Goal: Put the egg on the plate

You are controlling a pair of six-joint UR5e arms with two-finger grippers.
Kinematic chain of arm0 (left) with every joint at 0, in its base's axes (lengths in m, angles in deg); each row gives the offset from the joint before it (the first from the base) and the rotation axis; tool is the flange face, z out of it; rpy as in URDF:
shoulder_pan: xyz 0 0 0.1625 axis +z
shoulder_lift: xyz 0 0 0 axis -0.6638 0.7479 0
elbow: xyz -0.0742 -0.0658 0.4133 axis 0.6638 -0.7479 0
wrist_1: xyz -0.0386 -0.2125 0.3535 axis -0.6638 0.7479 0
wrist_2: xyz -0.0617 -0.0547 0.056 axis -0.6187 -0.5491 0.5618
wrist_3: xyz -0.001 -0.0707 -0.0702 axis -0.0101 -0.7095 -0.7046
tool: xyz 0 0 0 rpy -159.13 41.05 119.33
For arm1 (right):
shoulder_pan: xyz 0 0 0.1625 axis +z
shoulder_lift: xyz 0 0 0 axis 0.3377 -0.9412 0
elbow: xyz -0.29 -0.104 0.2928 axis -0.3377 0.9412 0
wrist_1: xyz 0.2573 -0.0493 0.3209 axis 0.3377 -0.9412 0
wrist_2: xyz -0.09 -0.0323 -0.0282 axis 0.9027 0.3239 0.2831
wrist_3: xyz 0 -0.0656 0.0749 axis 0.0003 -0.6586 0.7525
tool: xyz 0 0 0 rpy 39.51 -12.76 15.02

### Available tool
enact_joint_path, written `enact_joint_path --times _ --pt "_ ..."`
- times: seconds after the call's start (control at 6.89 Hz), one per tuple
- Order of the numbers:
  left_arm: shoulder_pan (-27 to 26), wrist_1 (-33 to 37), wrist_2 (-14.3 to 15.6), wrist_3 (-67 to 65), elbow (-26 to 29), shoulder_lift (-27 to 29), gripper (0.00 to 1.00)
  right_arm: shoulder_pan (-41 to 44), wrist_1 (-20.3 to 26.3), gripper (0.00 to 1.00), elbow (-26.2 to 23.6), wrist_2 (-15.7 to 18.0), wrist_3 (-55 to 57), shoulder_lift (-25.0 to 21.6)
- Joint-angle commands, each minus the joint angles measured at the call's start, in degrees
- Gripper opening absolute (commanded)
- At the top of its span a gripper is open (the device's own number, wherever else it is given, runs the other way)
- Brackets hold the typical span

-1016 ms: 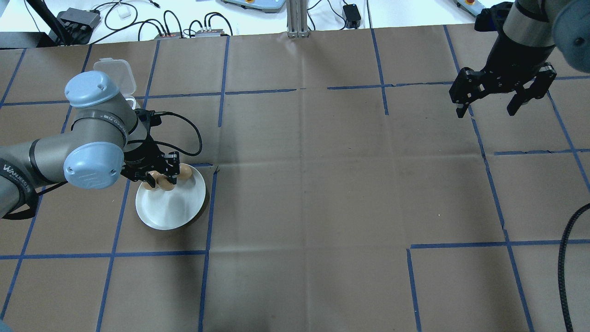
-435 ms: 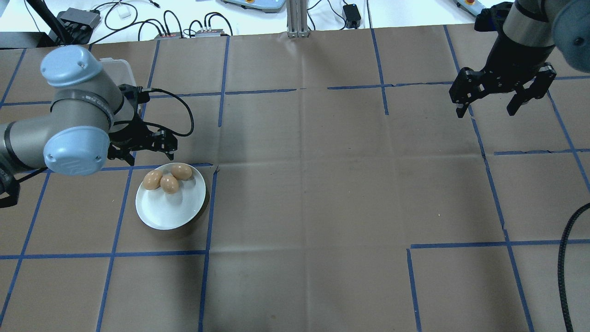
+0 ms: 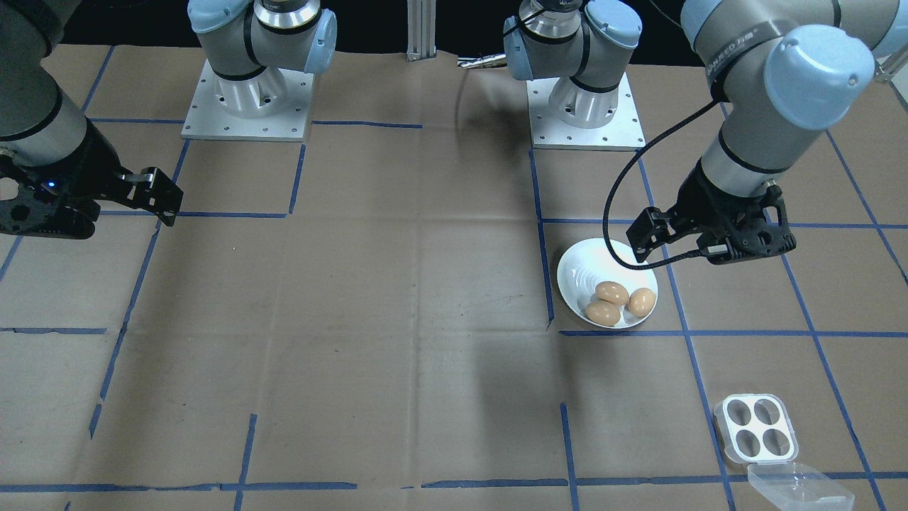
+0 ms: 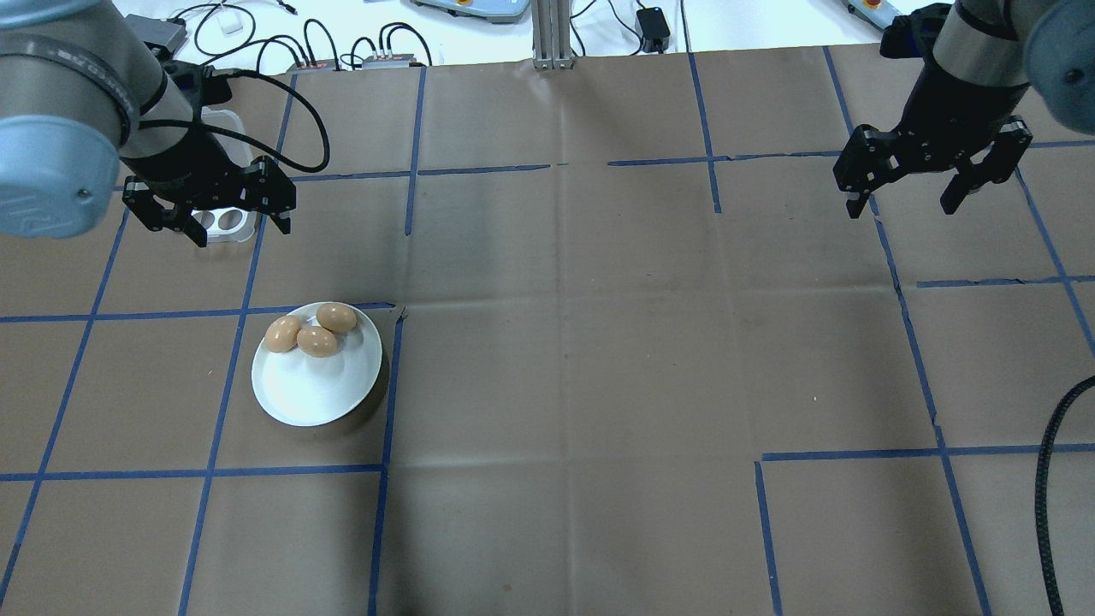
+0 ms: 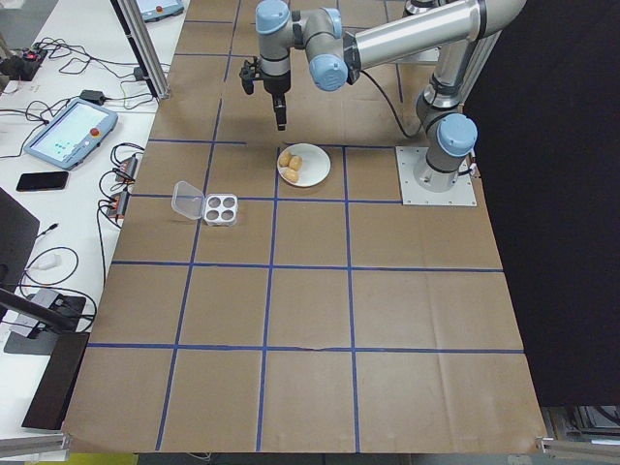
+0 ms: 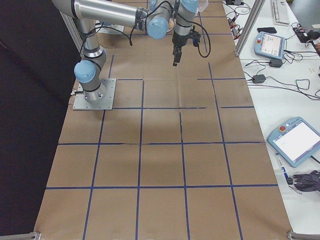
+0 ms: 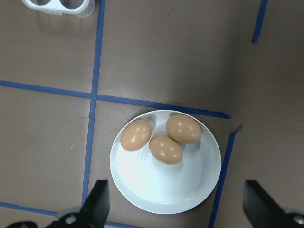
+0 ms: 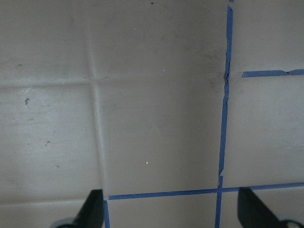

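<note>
The white plate (image 4: pixel 318 389) lies left of the table's middle with three brown eggs on its far half: egg (image 4: pixel 283 334), egg (image 4: pixel 317 341) and egg (image 4: pixel 337 317). The left wrist view looks straight down on the plate (image 7: pixel 166 190) and its eggs (image 7: pixel 166 149). My left gripper (image 4: pixel 242 229) hangs open and empty, high above the plate. At the far right my right gripper (image 4: pixel 903 208) is open and empty above bare paper.
The white four-hole egg tray (image 3: pixel 756 428) stands with all holes empty, its clear lid (image 3: pixel 798 488) open beside it. Brown paper with blue tape lines covers the table. Cables and boxes lie past the far edge. A black cable (image 4: pixel 1048 479) hangs at the right.
My left gripper has let go of an egg on the plate, risen and drawn back toward the far left, still above the plate. Three eggs rest on the plate. The right arm stayed still.
</note>
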Motion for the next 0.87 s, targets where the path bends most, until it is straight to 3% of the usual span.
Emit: enact_joint_path --times 0.0,0.15,0.29,0.44,0.73 --pt "-6.32 4.46 -0.04 -5.61 2.69 -2.96 0.99 0.00 0.00 1.00 0.00 0.04 0.00 0.00" --pt "-7.74 5.68 -0.21 -7.54 2.70 -3.33 0.99 0.00 0.00 1.00 0.00 0.04 0.00 0.00" --pt "-8.11 6.13 -3.00 -7.64 2.70 -4.11 0.99 0.00 0.00 1.00 0.00 0.04 0.00 0.00" --pt "-8.46 6.22 -3.72 -7.64 2.61 -4.29 0.99 0.00 0.00 1.00 0.00 0.04 0.00 0.00" --pt "-9.43 6.40 -1.37 -7.56 2.69 -4.65 0.99 0.00 0.00 1.00 0.00 0.04 0.00 0.00"
